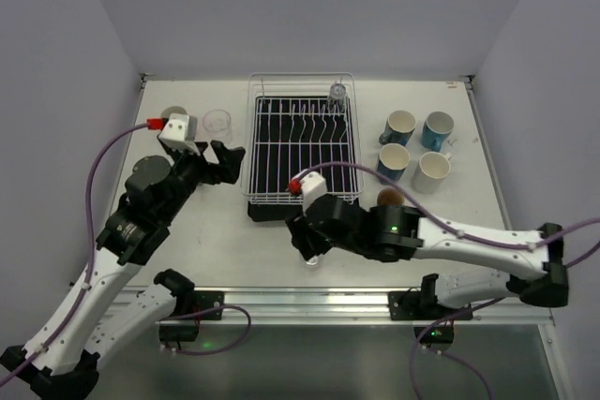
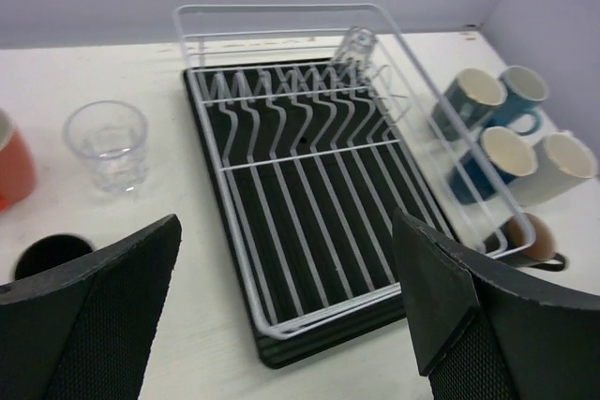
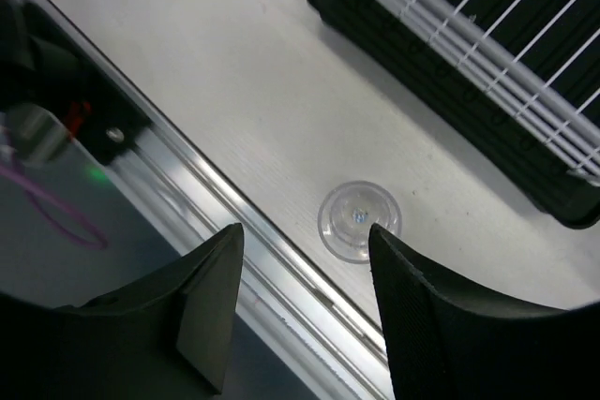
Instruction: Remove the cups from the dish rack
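Left gripper [image 2: 286, 227] spread, empty, facing the white wire dish rack [image 2: 281, 185]. One clear glass tumbler [image 2: 357, 44] sits at its far right corner, ahead-right of this gripper. Right gripper [image 3: 307, 231], parted and empty, hangs over a second clear tumbler [image 3: 359, 220] on the table [image 3: 234, 91].

Black-and-white arms [image 1: 141, 222], purple cables [image 1: 91, 222]
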Robot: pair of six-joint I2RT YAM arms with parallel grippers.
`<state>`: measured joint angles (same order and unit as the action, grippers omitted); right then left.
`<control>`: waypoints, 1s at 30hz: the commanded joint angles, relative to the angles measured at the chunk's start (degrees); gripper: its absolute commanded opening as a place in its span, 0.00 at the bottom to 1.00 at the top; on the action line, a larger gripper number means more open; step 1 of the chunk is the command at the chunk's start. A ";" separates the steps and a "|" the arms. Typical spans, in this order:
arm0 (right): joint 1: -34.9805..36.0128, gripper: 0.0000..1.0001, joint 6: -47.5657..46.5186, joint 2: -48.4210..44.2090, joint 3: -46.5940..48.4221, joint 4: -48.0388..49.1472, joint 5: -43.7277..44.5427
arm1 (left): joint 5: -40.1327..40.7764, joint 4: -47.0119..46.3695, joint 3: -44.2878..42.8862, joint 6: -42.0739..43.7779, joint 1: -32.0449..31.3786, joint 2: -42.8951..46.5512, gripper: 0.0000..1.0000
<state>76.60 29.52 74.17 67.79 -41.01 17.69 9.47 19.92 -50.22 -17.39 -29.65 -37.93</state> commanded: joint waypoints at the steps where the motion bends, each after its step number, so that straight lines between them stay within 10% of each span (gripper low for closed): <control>1: -0.04 0.58 -0.42 -10.95 -1.42 4.53 9.17 | -10.15 -6.72 -4.88 -3.96 -0.06 -6.79 0.95; 12: -16.97 0.34 -2.71 -38.65 -13.38 18.95 11.15 | -14.49 -18.87 -15.85 -7.67 -1.63 -36.84 0.86; 30: -23.34 0.35 -4.03 -39.54 -15.49 22.56 10.08 | -8.35 -14.83 -55.04 -0.02 -5.15 -78.24 0.82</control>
<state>53.56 25.91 35.38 52.95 -22.20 27.46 -1.63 4.71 -98.19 -21.15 -33.41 -112.57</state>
